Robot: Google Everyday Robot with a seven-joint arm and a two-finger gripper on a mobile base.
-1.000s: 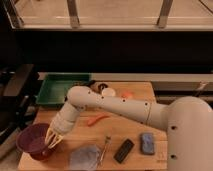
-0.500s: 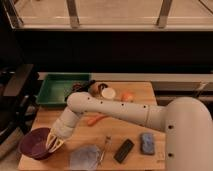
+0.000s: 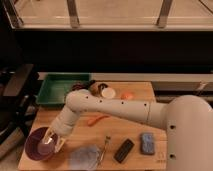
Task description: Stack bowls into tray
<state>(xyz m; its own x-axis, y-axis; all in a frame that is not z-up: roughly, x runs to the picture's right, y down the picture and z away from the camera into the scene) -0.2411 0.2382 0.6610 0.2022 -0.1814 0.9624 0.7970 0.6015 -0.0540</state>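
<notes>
Gripper (image 3: 54,141) low at the front-left corner of the worktop (image 3: 125,127), at the right rim of the purple bowl (image 3: 36,146). Fingers spread apart, not clamped. Bowl upright on the worktop, well apart from the green tray (image 3: 56,91) at back left.

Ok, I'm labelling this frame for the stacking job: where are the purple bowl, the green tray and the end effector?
purple bowl (image 3: 34,148): camera view, bare inner wall.
green tray (image 3: 57,91): camera view, bare floor.
end effector (image 3: 54,141): camera view, its tip, over the bowl's right side.
</notes>
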